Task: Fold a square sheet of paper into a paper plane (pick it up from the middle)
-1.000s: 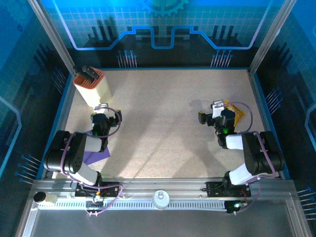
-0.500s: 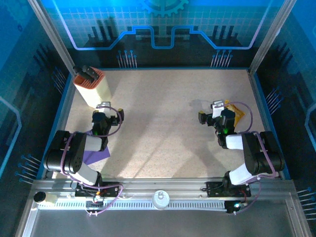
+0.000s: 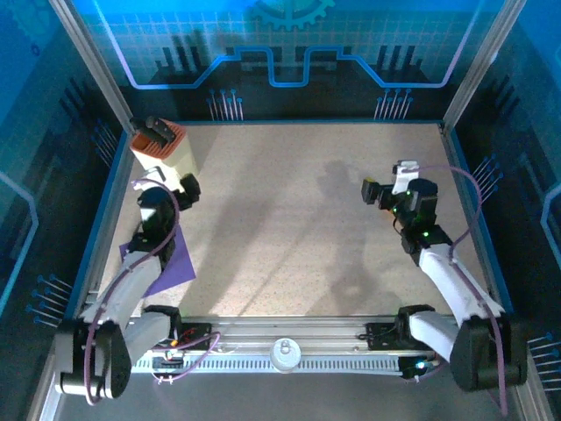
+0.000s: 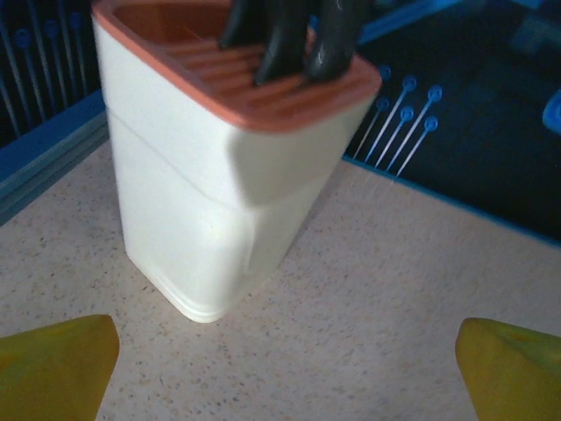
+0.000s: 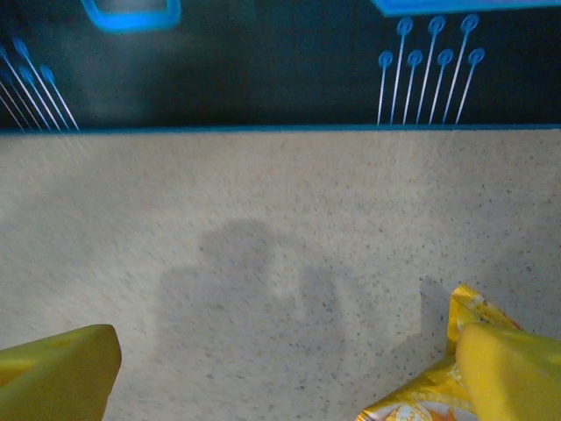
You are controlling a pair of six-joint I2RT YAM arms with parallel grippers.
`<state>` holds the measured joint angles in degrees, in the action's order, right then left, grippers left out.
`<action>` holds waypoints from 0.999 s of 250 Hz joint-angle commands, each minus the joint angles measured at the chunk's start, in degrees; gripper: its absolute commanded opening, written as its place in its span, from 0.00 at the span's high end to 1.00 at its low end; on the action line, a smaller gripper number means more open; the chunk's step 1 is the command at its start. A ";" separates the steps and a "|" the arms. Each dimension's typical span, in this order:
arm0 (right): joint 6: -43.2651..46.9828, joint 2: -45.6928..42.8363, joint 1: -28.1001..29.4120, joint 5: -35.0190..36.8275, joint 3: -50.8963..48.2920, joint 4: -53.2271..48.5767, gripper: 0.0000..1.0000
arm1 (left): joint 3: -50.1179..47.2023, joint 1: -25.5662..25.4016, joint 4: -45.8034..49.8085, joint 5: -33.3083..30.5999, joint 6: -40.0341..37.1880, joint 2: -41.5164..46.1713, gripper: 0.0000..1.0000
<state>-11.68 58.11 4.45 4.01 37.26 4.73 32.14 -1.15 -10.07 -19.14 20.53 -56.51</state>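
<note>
The purple square sheet of paper (image 3: pixel 173 267) lies flat near the front left of the table, partly under my left arm. My left gripper (image 3: pixel 172 191) (image 4: pixel 285 364) is beyond the sheet, close to the tall cream-and-orange box (image 3: pixel 162 156) (image 4: pixel 219 175). Its yellow fingers (image 4: pixel 57 364) are spread wide with only bare table between them. My right gripper (image 3: pixel 396 188) (image 5: pixel 285 373) hovers at the right, open and holding nothing. The corner of the yellow snack packet (image 5: pixel 438 395) lies beside its right finger (image 5: pixel 513 373).
Dark handles stick out of the box's orange slotted top (image 4: pixel 280 83). The blue-edged back wall (image 5: pixel 280 66) is well beyond the right gripper. The speckled table (image 3: pixel 289 219) stretches between the arms.
Both arms have stretched out from their folded pose. The left gripper moved back-left toward the box, uncovering more of the purple sheet. The right gripper moved slightly right and back over the snack packet.
</note>
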 commanded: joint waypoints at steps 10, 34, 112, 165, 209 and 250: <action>-14.26 -3.79 -1.08 -7.15 6.99 -31.93 0.01 | 5.13 1.66 32.12 2.20 15.83 4.15 0.00; -18.07 -6.68 -1.09 -20.52 6.04 -32.75 0.01 | 4.31 4.33 36.95 9.24 18.50 3.68 0.00; -20.75 -10.96 3.56 -25.54 2.91 -34.93 0.01 | -0.82 10.48 35.69 15.20 19.81 -1.73 0.00; -21.49 -10.67 3.97 -25.83 0.44 -34.74 0.01 | -0.70 10.56 34.68 14.17 19.19 -7.93 0.00; -21.56 -11.54 3.92 -20.66 1.10 -37.16 0.01 | -1.08 10.58 35.53 16.66 20.12 -12.36 0.00; -20.74 -14.65 3.69 -16.38 1.05 -40.01 0.01 | -2.12 10.46 33.06 25.49 19.99 -15.91 0.00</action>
<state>-32.58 46.19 7.62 -16.56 38.13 -31.29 31.42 8.95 24.27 -1.96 39.79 -70.26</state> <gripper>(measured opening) 0.992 0.999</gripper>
